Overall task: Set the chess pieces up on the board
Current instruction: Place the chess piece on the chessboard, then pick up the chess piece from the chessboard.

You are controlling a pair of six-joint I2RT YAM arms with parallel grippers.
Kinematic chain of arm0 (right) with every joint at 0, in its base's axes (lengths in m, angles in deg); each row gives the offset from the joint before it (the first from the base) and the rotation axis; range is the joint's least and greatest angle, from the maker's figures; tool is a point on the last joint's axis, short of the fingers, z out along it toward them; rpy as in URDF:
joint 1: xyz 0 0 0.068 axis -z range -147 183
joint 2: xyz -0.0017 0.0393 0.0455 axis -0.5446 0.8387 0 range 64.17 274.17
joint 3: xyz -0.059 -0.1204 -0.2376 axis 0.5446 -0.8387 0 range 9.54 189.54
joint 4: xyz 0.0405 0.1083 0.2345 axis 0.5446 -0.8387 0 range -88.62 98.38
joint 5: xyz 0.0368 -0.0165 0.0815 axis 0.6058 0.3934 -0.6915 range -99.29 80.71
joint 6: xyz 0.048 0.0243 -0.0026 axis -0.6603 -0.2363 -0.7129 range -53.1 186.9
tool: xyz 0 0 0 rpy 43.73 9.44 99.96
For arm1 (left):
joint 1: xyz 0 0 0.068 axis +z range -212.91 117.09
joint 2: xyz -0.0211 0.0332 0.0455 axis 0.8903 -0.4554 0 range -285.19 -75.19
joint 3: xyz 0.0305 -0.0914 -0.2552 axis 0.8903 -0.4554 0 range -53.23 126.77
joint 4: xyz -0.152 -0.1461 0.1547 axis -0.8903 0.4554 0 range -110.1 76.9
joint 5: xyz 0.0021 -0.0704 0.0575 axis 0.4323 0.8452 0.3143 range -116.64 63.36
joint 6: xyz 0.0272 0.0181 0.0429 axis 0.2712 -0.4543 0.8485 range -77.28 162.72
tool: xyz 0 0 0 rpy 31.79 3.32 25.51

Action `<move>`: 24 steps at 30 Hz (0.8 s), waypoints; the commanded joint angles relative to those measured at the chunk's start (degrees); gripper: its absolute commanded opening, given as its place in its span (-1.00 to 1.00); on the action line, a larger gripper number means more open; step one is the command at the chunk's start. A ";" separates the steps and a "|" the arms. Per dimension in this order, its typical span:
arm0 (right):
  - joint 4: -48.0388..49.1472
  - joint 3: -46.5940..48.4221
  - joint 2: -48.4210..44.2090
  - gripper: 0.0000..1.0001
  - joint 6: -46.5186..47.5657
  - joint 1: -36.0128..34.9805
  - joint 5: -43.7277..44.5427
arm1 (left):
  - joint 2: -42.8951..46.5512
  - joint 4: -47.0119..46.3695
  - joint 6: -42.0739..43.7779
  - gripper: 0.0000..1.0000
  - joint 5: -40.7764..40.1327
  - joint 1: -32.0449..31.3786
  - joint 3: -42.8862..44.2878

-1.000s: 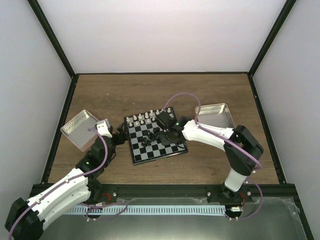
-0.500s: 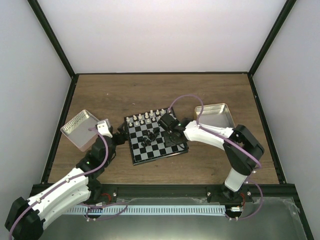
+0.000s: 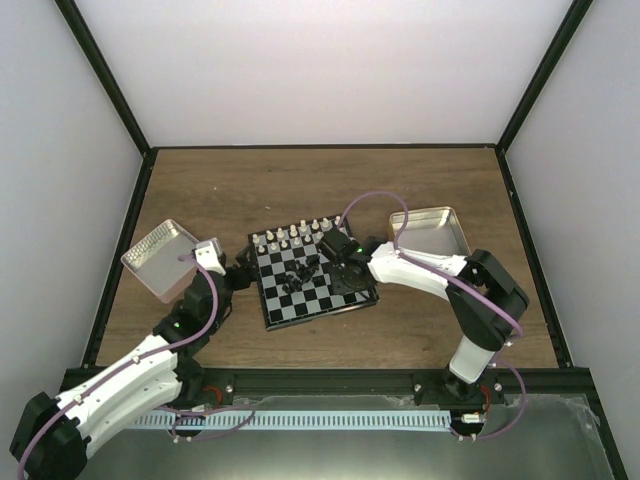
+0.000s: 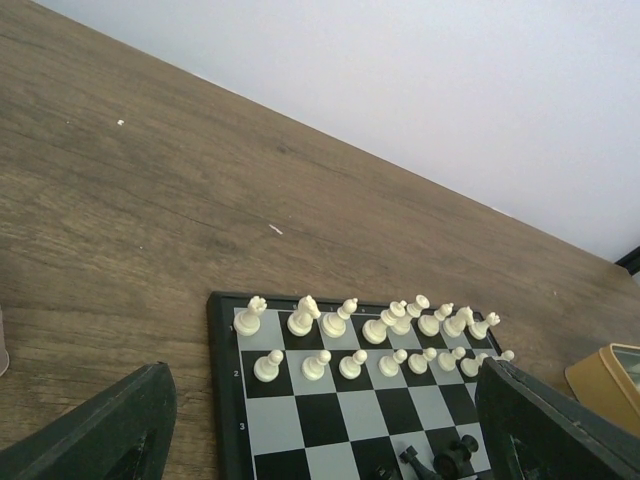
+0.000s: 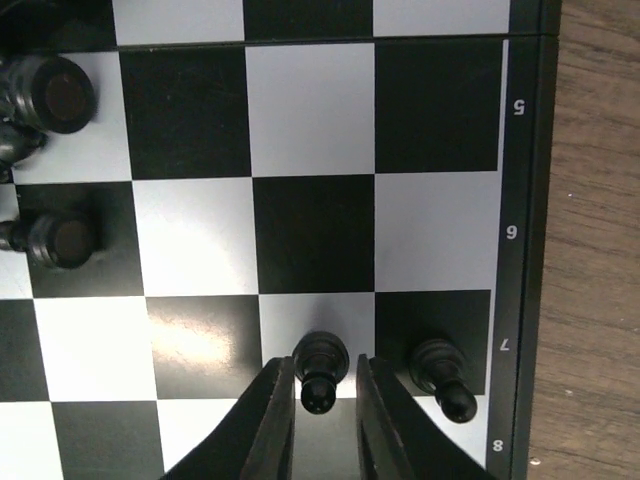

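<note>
Right gripper (image 5: 323,372): the two dark, smooth-edged fingers stand narrowly parted, one on each side of a small glossy black pawn (image 5: 320,352). The pawn stands upright between the tips on a light square of the rank marked 7. Whether the pads press on it cannot be told.

A second black pawn (image 5: 440,368) stands apart from the fingers on the adjoining dark square, in the column next to the border.

Other black pieces (image 5: 52,95), rounded and shiny, sit loosely further in on the board (image 5: 310,130). It is a flat, slightly reflective square of black and grey-white checks with a black numbered border.

Left gripper (image 4: 322,410): the jaws are spread wide with nothing between them, hovering at the board's near-left edge. Ahead of it, turned cream pieces (image 4: 380,325) fill two rows.

Surroundings: a grained wooden table (image 3: 300,190) carries a dull metal tin (image 3: 158,258) on the left and a second tin (image 3: 432,230) on the right, both rectangular and well apart from the board.
</note>
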 commanded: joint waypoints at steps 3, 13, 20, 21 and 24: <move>-1.43 1.88 -2.45 -0.49 -1.20 0.35 1.33 | 0.15 -1.67 0.05 0.68 -0.12 0.23 0.18; 10.96 2.57 -3.28 -0.02 18.20 0.37 -7.54 | 0.93 -1.67 0.23 0.68 0.11 0.24 -0.08; 14.85 3.12 0.06 0.03 29.21 0.35 -13.96 | 1.15 -1.51 0.31 0.68 0.16 0.23 0.01; 14.75 3.02 0.49 0.02 29.71 0.35 -14.51 | 1.20 -1.51 0.25 0.68 0.15 0.25 0.00; 14.44 3.15 2.10 -0.04 29.39 0.35 -14.14 | 1.14 -1.59 0.27 0.69 0.15 0.26 -0.03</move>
